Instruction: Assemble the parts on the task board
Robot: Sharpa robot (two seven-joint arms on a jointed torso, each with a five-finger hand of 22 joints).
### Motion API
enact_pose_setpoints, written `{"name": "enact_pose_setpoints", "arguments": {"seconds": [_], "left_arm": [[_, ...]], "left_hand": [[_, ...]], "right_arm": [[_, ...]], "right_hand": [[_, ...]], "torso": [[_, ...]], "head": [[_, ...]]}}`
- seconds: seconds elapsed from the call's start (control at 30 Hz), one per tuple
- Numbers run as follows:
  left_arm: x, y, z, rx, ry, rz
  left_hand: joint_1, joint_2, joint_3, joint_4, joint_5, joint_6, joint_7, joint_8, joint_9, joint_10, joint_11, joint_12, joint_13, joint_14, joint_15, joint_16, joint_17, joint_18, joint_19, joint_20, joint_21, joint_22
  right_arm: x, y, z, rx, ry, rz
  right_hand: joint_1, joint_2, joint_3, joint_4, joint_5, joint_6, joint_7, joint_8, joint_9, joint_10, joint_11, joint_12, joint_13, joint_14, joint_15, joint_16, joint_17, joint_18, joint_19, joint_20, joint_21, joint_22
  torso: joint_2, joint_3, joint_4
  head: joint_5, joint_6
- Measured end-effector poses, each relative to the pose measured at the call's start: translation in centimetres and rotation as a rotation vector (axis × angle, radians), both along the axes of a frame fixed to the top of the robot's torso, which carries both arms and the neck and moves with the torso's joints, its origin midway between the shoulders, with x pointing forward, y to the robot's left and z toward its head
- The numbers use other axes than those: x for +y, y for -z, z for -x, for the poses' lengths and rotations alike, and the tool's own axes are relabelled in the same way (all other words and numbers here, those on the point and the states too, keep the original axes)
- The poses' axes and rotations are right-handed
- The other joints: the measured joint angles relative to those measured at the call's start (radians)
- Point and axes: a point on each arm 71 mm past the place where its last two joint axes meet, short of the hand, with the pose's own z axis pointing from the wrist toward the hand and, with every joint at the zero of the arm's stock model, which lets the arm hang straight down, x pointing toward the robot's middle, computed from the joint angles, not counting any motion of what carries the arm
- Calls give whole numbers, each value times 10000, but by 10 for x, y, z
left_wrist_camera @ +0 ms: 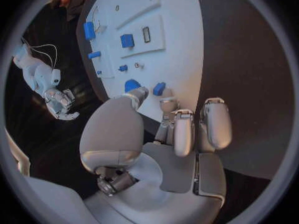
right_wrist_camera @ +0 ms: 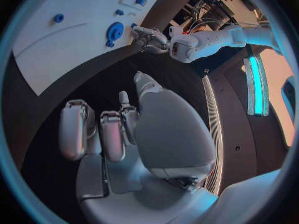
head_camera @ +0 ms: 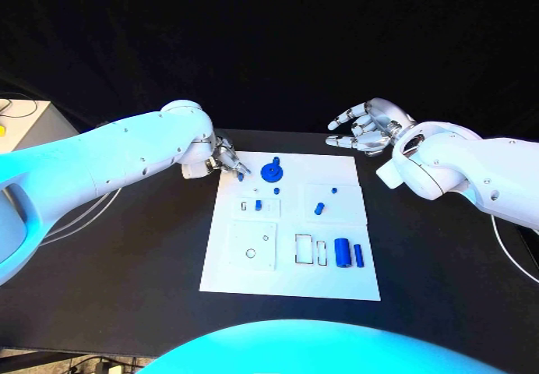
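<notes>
Where the left hand point(head_camera: 221, 160) meets the task board point(head_camera: 337, 167), contact stays unclear.

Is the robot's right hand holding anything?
No, the right hand is empty: it hovers beyond the task board, fingers loosely curled and apart.

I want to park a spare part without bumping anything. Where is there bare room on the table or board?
Bare black table lies on the board's left and right flanks, toward the robot. On the task board the near strip is free. Crowded: the far edge, where the left hand sits by the round blue part; the right hand hovers past the far right corner.
</notes>
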Motion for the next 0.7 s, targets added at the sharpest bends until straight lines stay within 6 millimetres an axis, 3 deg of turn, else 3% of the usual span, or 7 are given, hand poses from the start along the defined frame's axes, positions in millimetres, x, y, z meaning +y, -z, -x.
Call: {"name": "enact_pose_setpoints", "arguments": {"seconds": [0.13,0.43,0.57,0.7], "left_arm": [[1,0,0,24,-8,-14],[2,0,0,39,-31,-24],[2,0,0,52,-54,24],[2,0,0,90,-85,111]], "left_hand": [[152,85,0,0,0,0,0,0,-20,0,0,0,-12,0,0,0,0,0,0,0,0,6],[766,611,201,-63,1,110,-35,41,-58,-36,-36,0,-20,0,0,0,0,0,0,0,0,50],[1214,860,625,-294,0,144,-70,133,-64,-86,-92,37,-54,1,0,0,0,0,0,0,0,69],[1496,875,1517,-693,-148,-20,-123,240,-79,-105,-145,37,-147,39,-39,0,0,0,0,0,0,103]], "right_arm": [[0,0,0,2,0,3],[0,0,-1,7,0,8],[0,0,-1,8,9,14],[0,0,-1,10,10,16]], "right_hand": [[0,0,0,0,0,0,0,0,0,0,0,0,0,0,0,0,0,1,0,0,0,4],[0,0,0,0,0,0,0,0,-1,0,0,0,0,0,0,0,0,0,0,0,0,8],[0,0,28,-28,0,0,0,0,-1,0,0,0,0,0,0,0,0,0,0,0,0,7],[0,0,42,-42,0,0,0,0,-2,0,0,0,0,0,0,0,0,0,0,0,0,7]], "torso": [[0,0,2],[2,0,-6],[2,2,-6],[2,3,-6]], "head": [[-1,0],[13,0],[14,0],[4,0]]}}
